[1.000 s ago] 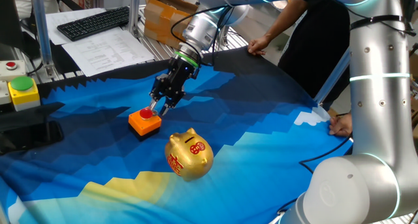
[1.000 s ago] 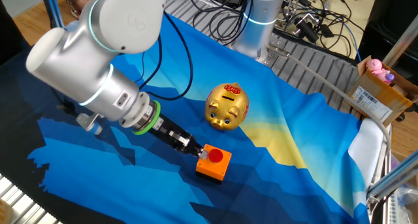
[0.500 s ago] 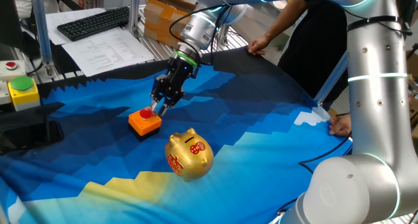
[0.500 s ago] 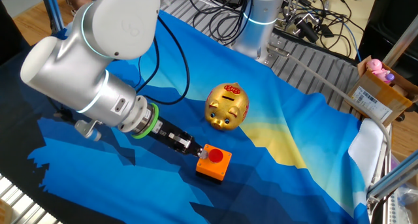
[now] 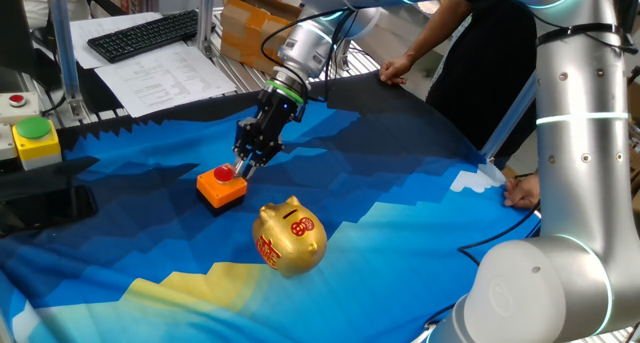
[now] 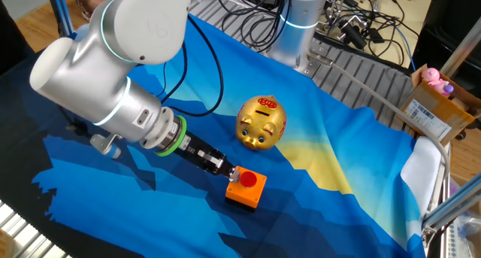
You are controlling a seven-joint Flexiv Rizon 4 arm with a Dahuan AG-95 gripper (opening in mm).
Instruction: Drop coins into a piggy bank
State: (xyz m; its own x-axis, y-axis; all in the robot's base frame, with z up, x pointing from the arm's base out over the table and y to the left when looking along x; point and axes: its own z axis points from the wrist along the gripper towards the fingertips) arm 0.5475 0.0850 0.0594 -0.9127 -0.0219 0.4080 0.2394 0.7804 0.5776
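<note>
The gold piggy bank stands on the blue cloth, slot up; it also shows in the other fixed view. A red push-button sits on top of an orange square box, also seen from the other side as button on box. My gripper points down at the button's far edge, its fingertips close together and touching or almost touching the button. In the other fixed view the gripper sits at the box's left top edge. I cannot tell whether it grips the button.
A green push-button on a yellow box stands at the left edge. A keyboard and papers lie behind. A person's hands rest at the cloth's far edge and right edge. A cardboard box stands at the right.
The gripper has shifted only slightly at the button on the orange box. The arm's upper part swayed a little. The pig and the box have not moved.
</note>
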